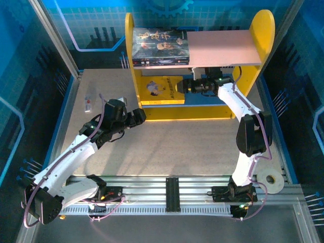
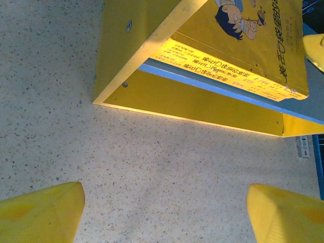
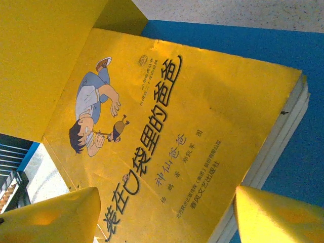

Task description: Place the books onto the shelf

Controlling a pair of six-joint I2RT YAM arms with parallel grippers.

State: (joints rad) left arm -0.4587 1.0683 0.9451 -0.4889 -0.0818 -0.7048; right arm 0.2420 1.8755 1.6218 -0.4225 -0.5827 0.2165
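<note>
Looking down from the top external camera, the shelf [image 1: 264,31] stands at 12 o'clock on the surface [image 1: 192,147]. The dark-covered books [image 1: 161,46] lie flat at the 9 o'clock end of its pink upper board [image 1: 223,45]. The yellow books [image 1: 159,90] lie below them on the blue lower board [image 3: 243,45]. The right gripper [image 1: 181,86] reaches in under the upper board from 3 o'clock, just beside the yellow books.

The right wrist camera adds detail: the yellow books form a stack, cartoon cover up. That gripper's fingers stand apart with nothing clamped, and the stack lies ahead at 12 o'clock.

The left gripper [image 1: 140,115] hangs near the shelf's front corner, at 7 o'clock from it. Its wrist camera shows its fingers wide apart over bare surface, with the shelf's side panel and the stack at 12 to 1 o'clock, clear of the fingers. A small white device [image 1: 88,104] lies at 9 o'clock.
</note>
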